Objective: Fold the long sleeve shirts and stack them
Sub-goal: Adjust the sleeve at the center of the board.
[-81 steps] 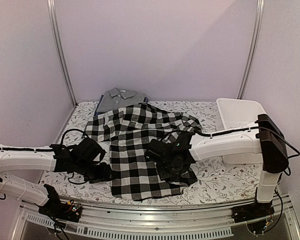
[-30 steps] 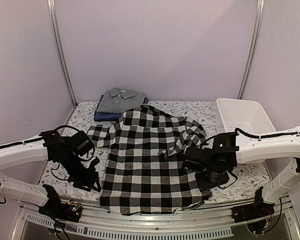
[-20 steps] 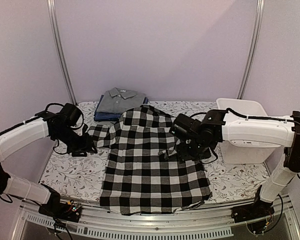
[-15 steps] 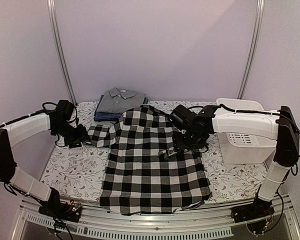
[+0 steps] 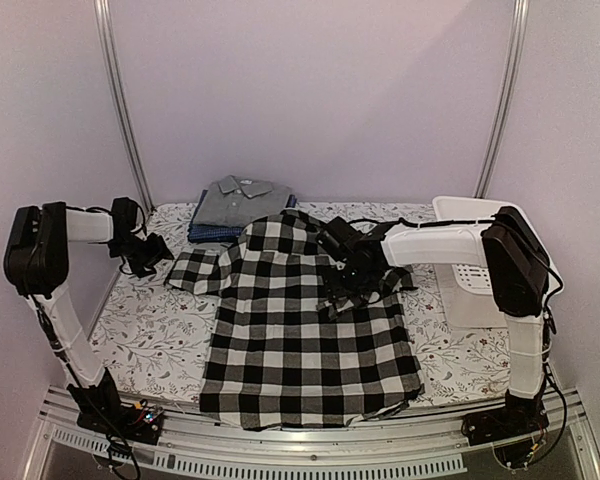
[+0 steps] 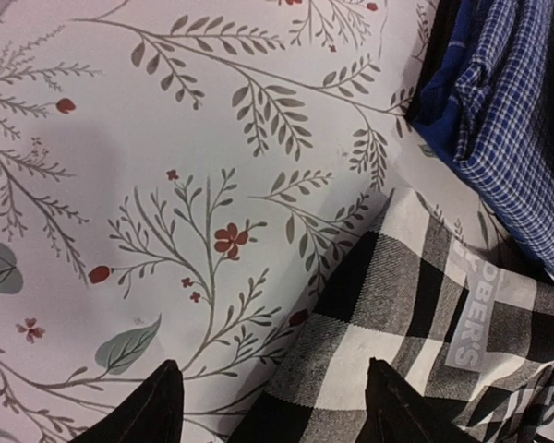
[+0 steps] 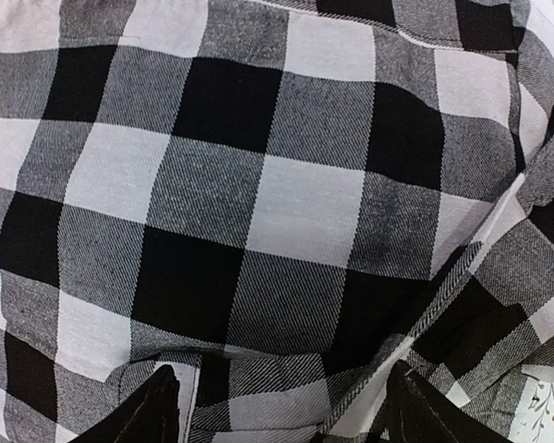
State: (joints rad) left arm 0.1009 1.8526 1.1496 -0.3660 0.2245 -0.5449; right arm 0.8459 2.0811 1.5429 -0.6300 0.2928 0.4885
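Note:
The black-and-white checked shirt (image 5: 300,330) lies spread flat on the table, collar at the far end. Its left sleeve (image 5: 195,268) is bunched at the side, and its right sleeve is folded over the body. My left gripper (image 5: 152,250) hovers open at the left sleeve's cuff (image 6: 397,305); the cuff's edge lies between the fingertips (image 6: 166,397), ungripped. My right gripper (image 5: 346,280) is open low over the folded right sleeve (image 7: 286,388), holding nothing. The grey shirt (image 5: 242,198) lies folded on the blue shirt (image 5: 206,232) at the back left.
A white plastic basket (image 5: 460,206) stands at the back right, beside the right arm. The blue shirt's edge (image 6: 508,111) lies just beyond the checked cuff. A floral cloth (image 5: 140,340) covers the table. Metal posts rise at both back corners.
Both arms have swung from the near edge to the far half of the table, the left to the left sleeve, the right onto the right sleeve. Both jaws have widened. The shirt lies still.

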